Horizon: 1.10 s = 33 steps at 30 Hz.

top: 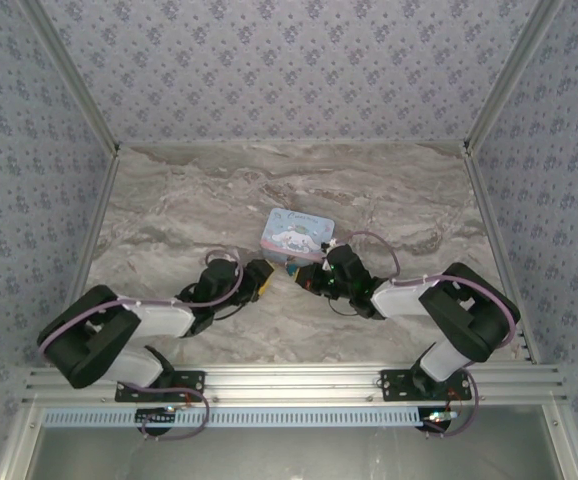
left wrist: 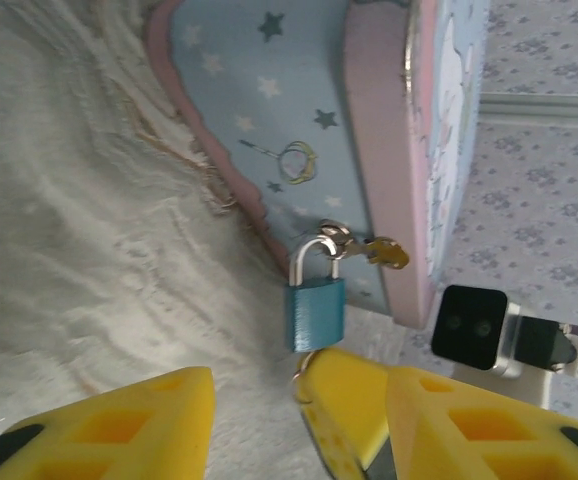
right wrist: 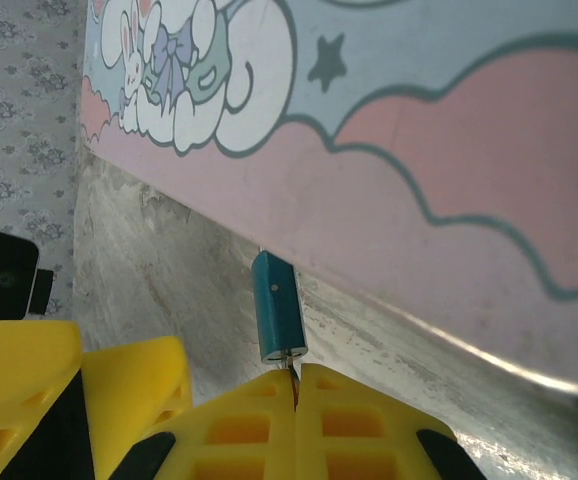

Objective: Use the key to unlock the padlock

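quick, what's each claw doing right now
left claw: open, gripping nothing
right claw: closed on the key, right under the padlock

We looked down from above and behind the worktop's (top: 169, 200) near edge, taking in its whole surface. Our two wrist cameras sat low and very close, facing the tin (top: 296, 232) from opposite sides; both shared the padlock (left wrist: 315, 312).
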{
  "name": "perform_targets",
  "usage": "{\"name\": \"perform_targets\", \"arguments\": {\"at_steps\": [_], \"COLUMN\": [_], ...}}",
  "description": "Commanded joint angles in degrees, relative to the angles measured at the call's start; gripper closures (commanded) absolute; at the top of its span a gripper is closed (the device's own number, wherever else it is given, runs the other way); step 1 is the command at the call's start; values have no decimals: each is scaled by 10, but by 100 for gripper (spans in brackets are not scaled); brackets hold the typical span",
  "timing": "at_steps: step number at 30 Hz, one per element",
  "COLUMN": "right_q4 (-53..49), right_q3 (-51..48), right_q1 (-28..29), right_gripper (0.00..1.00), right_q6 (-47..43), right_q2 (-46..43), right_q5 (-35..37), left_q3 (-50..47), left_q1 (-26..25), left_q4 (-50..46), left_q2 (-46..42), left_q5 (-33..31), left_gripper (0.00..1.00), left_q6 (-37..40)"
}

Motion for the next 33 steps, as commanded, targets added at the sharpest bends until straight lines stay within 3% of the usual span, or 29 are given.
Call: {"name": "perform_targets", "arguments": {"at_steps": [1,17,26,33], "right_q4": [0,-19,-20,-23], "right_q3": [16,24,24,19], "right_q1": [4,4,4,3], "right_gripper": [100,100,100,100], "right_q6": [18,19,22,23], "right_q2": [2,-5,-4,-10], "right_q5": [-1,-4,-6,-4], "left_q3": [24,61,63,57], "left_q1": [-8,-36,-47,-47], "left_q4": [96,242,260,251], "left_q2": [39,202,233,229], "left_q5": [11,-11,-26,-39], "left_gripper": [54,69,71,82], "left_q6": [-29,-93,-111,-111]}}
